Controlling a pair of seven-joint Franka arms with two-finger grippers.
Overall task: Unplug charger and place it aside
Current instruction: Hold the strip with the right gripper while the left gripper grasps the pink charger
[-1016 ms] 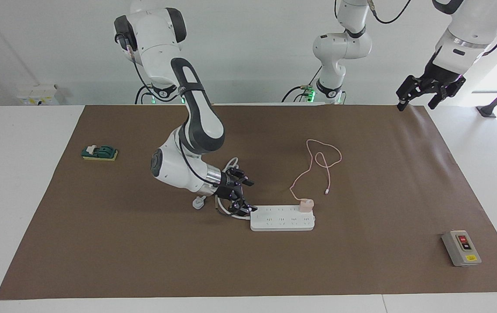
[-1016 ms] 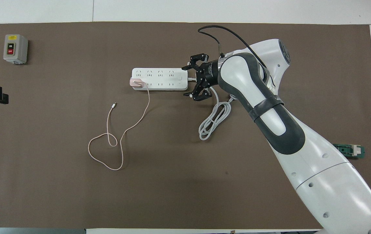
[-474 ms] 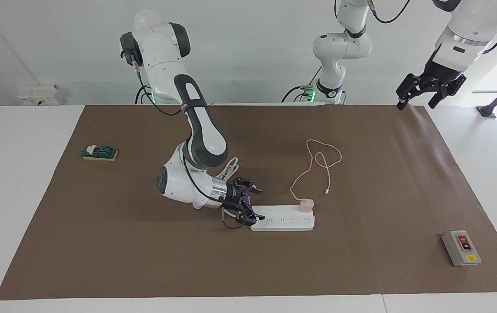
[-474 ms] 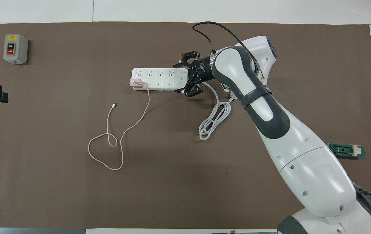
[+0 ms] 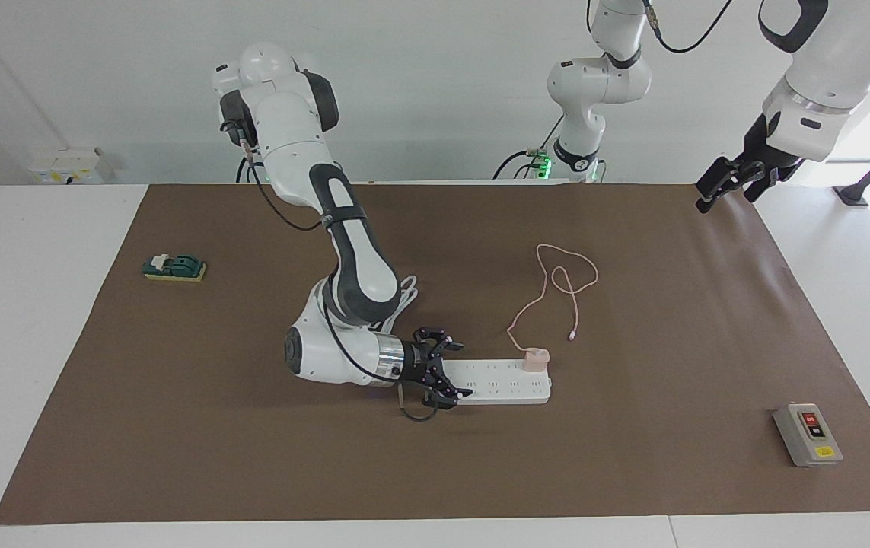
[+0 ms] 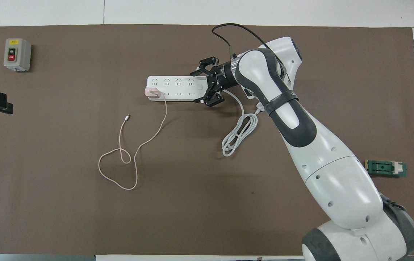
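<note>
Right gripper (image 5: 446, 373) astride strip; charger (image 5: 534, 359) upright.

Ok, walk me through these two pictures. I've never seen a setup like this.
These are two robot arms at a table covered with a brown mat. One picture is taken from across the table, facing the robots; the other looks down from above their own end.

The right hand is low at the end of the white power strip where its white cord leaves, fingers open on either side of that end, holding nothing. The left hand waits, raised over the mat's edge.

The pink charger is still plugged into the strip's other end, its thin cable looped on the mat. A grey switch box and a small green part lie toward opposite ends of the table.
</note>
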